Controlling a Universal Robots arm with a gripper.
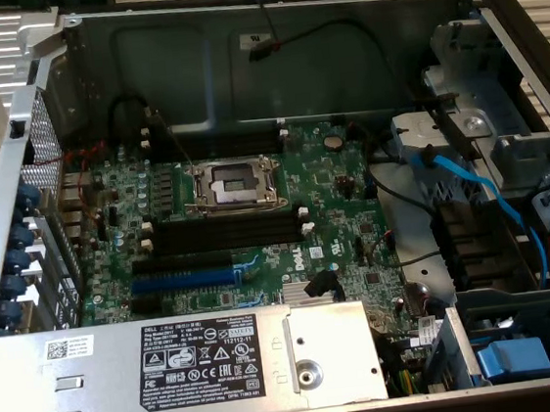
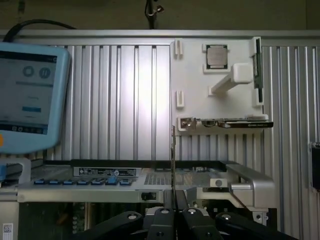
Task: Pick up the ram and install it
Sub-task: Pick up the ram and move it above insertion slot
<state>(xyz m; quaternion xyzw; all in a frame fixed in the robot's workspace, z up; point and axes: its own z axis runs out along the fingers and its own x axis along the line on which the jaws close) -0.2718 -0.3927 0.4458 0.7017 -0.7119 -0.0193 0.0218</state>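
Black-fingered claw [image 2: 174, 202] is clamped on the thin dark-green ram stick [image 2: 173, 160], seen edge-on and rising straight out of its fingertips above the silver computer case rim [image 2: 240, 182], while in the exterior view long black memory slots [image 1: 227, 233] lie at six o'clock of the silver processor socket [image 1: 235, 184].
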